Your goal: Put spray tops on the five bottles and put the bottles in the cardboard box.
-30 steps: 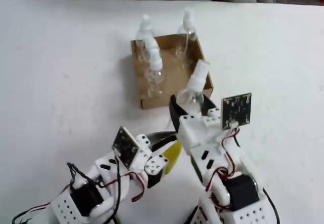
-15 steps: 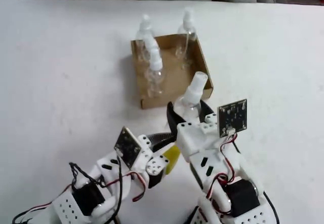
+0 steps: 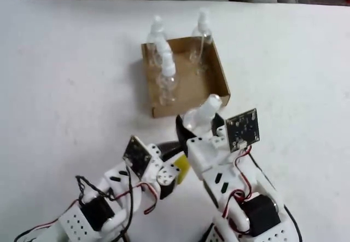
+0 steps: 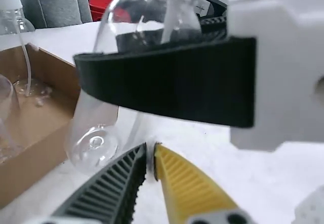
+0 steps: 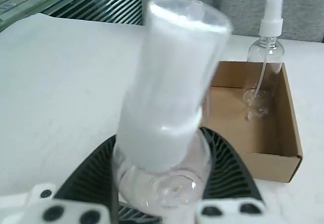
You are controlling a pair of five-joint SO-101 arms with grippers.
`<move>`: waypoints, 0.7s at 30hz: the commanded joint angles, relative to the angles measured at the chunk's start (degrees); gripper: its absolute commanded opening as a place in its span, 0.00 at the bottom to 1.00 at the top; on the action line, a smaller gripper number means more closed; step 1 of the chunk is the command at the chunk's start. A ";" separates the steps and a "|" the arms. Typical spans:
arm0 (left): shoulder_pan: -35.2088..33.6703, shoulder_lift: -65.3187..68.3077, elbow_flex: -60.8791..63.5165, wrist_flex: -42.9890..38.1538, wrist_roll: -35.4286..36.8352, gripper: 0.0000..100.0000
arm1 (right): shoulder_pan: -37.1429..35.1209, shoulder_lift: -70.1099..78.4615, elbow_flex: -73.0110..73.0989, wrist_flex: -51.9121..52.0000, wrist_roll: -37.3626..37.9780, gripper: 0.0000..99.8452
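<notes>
Bottle (image 3: 200,116), clear rounded plastic, clamped in right jaws; ribbed left jaws closed.

Two white robot arms (image 3: 219,171)
Both carry red and black wires (image 3: 239,183) and a dark camera board (image 3: 241,130); the left gripper (image 4: 150,155) has one yellow finger (image 4: 190,191).

Cardboard box (image 3: 217,69): near-right floor bare, bottles (image 3: 167,78) crowd its left and far side. Held bottle (image 3: 205,108) in right gripper (image 3: 199,122) blocks the near wall; left gripper (image 3: 176,153) close on its left.
</notes>
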 commanded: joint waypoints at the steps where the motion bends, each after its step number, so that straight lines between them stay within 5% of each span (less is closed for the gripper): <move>1: -5.14 -0.57 -0.26 -2.81 0.18 0.06 | -2.59 0.31 -0.53 0.84 0.62 0.02; 5: -5.23 -0.66 -0.35 0.79 -0.44 0.06 | 0.40 0.31 3.78 -7.60 4.40 0.02; 11: -5.85 -0.66 -0.26 10.29 -14.33 0.06 | 5.32 0.40 12.48 -23.16 8.70 0.02; 21: -22.46 -0.66 -0.26 13.01 -15.38 0.06 | 9.01 7.16 13.19 -34.59 8.70 0.02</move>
